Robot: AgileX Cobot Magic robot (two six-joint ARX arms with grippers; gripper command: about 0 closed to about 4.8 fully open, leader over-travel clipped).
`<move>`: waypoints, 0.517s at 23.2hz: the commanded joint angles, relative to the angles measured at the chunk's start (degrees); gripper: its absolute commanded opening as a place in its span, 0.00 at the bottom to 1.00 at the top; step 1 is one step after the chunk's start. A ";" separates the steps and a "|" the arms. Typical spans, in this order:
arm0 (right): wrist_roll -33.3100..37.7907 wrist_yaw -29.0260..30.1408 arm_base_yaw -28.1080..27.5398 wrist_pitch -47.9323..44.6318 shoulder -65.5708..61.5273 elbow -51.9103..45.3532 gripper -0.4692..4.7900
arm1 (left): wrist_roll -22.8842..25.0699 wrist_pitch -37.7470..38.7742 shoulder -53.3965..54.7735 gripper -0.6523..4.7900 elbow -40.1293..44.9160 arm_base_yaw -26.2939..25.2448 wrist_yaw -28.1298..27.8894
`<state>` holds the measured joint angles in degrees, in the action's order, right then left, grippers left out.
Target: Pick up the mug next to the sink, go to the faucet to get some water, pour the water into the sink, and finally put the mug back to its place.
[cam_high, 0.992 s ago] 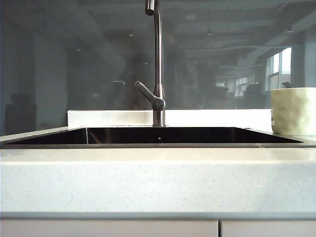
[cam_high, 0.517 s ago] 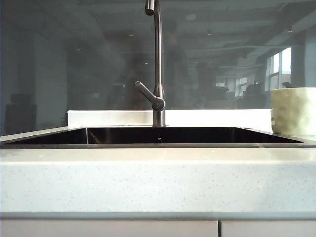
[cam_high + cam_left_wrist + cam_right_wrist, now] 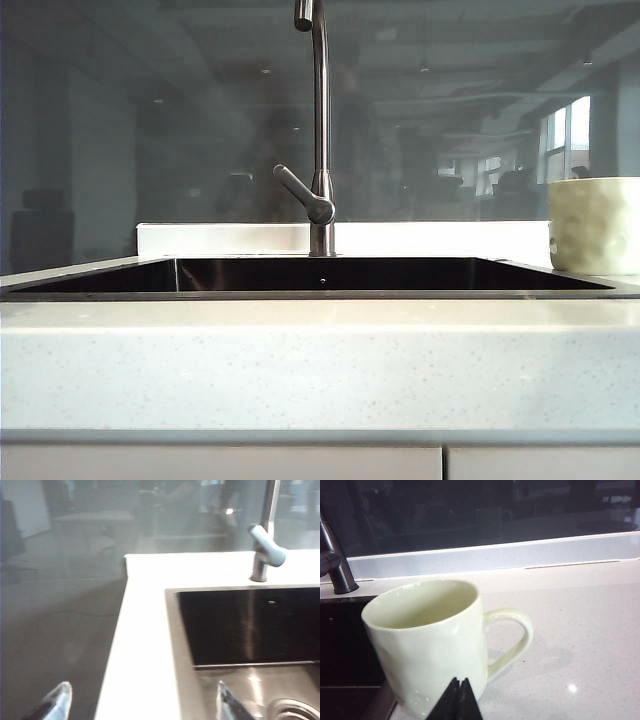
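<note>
Mug upright on the speckled white table, just beside the sink's rim at the right end, handle turned away from the basin. Nothing visible inside the mug down to where the near wall blocks the view; bottom hidden. Cut off by the right edge in the exterior view, handle not visible there. Sink basin dark and glossy, nothing lying in the visible part; drain ring partly cut off at the edge of the left wrist view; no water visible running. Faucet standing behind the basin's back rim, lever angled off its lower side, upper bend cut off at the top of the exterior view.

Right gripper low in front of the mug, fingers pressed together, tips close to the mug's near wall; contact impossible to judge. Left gripper above the sink's left rim, fingers spread wide apart, holding nothing, only the tips in view. Neither arm visible in the exterior view.
</note>
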<state>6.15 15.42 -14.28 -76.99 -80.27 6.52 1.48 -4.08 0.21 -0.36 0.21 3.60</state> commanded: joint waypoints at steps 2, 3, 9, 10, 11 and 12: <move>0.02 -0.07 0.00 -0.81 0.17 0.09 0.09 | -0.04 -1.07 0.02 0.57 -0.22 -0.04 -0.76; 0.02 -0.07 0.00 -0.81 0.17 0.09 0.09 | -0.02 -1.09 0.02 0.35 -0.22 -0.04 -0.17; 0.02 -0.07 0.00 -0.81 0.17 0.09 0.09 | -0.04 -1.11 0.02 0.11 -0.22 -0.04 1.64; 0.02 -0.07 0.00 -0.83 0.17 0.09 0.09 | -0.04 -1.05 0.02 0.11 -0.22 -0.04 1.64; 0.02 -0.07 0.00 -0.81 0.17 0.09 0.09 | -0.02 -1.05 0.02 0.11 -0.22 -0.04 1.62; 0.04 -0.07 0.00 -0.81 0.17 0.09 0.09 | -0.02 -1.07 0.02 0.11 -0.22 -0.04 1.62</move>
<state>6.15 15.42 -14.28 -77.01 -80.27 6.52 1.48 -4.47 0.21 -0.36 0.21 4.95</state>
